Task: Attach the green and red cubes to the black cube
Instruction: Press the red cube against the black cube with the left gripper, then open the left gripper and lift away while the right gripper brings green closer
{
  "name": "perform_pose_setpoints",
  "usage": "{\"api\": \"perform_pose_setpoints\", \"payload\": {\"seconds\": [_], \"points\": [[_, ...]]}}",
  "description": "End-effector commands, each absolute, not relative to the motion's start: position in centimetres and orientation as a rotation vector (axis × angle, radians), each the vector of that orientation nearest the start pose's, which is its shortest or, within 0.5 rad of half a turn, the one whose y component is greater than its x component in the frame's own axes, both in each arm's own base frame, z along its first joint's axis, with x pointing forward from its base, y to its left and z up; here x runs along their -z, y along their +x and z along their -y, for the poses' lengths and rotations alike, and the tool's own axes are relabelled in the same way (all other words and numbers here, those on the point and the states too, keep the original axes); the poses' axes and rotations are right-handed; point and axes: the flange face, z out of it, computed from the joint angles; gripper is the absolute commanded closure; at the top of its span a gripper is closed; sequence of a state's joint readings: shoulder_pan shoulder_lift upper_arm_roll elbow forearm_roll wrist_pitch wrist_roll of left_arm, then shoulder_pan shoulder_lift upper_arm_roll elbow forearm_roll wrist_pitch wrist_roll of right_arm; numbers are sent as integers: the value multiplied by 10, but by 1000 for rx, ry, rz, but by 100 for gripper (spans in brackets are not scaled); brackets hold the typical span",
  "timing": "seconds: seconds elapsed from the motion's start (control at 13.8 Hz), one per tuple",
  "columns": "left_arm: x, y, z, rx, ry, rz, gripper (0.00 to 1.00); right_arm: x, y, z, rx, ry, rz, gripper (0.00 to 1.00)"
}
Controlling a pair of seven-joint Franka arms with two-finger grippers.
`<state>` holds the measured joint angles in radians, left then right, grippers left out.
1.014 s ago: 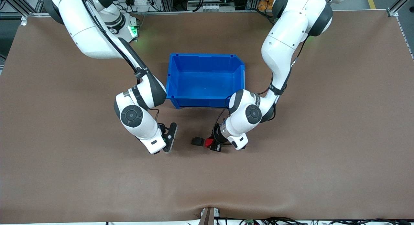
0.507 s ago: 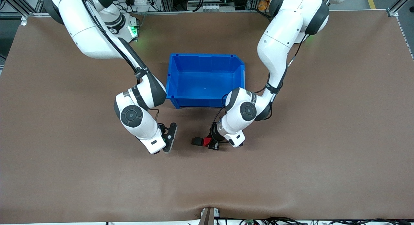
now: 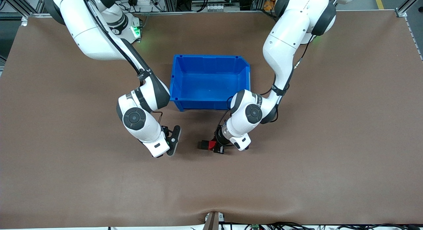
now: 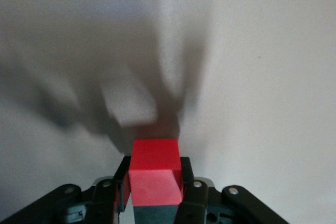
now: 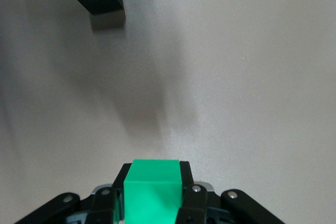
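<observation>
Red cube joined to black, green cube not yet attached.

The left gripper (image 3: pixel 215 146) is clenched on the small matte red cube (image 4: pixel 155 170), which sits between its jaws and appears pressed against the small matte black cube (image 3: pixel 202 145) just ahead of the fingertips; whether the black cube hangs lifted or rests on the table I cannot tell. The right gripper (image 3: pixel 172 142) grasps the small matte green cube (image 5: pixel 153 187) between its jaws, well apart from the black cube. By my judgement one attachment is made or nearly so; the green one remains. The blue plastic bin (image 3: pixel 209 60) holds nothing visible.
</observation>
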<state>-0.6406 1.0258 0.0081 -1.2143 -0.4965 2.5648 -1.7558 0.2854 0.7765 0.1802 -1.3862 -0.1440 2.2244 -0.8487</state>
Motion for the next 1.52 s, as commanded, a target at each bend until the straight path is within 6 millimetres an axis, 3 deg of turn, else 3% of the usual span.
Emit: {"api": "perform_pose_setpoints", "payload": {"seconds": [0.0, 0.07, 0.22, 0.29, 0.51, 0.8, 0.94, 1.3, 1.45], "points": [[-179, 637, 461, -316, -2592, 2439, 100, -263, 673, -306, 138, -2480, 1950, 83], [-180, 636, 462, -316, -2595, 2438, 95, -264, 673, -307, 157, -2479, 1953, 82], [-182, 637, 462, -302, -2620, 2416, 42, -264, 673, -309, 160, -2476, 1957, 82], [-183, 638, 460, -288, -2645, 2390, 0, -263, 673, -309, 160, -2477, 1955, 82], [-183, 637, 460, -268, -2676, 2351, 0, -262, 670, -321, 204, -2497, 1922, 82], [-190, 641, 456, -276, -2682, 2337, 0, -237, 671, -327, 219, -2526, 1868, 82], [-199, 644, 451, -291, -2705, 2285, 0, -233, 664, -345, 219, -2527, 1864, 82], [-225, 666, 406, -359, -2763, 2104, 0, -224, 663, -385, 267, -2548, 1806, 81], [-236, 683, 370, -388, -2776, 2047, 0, -217, 661, -401, 281, -2542, 1802, 77]]}}
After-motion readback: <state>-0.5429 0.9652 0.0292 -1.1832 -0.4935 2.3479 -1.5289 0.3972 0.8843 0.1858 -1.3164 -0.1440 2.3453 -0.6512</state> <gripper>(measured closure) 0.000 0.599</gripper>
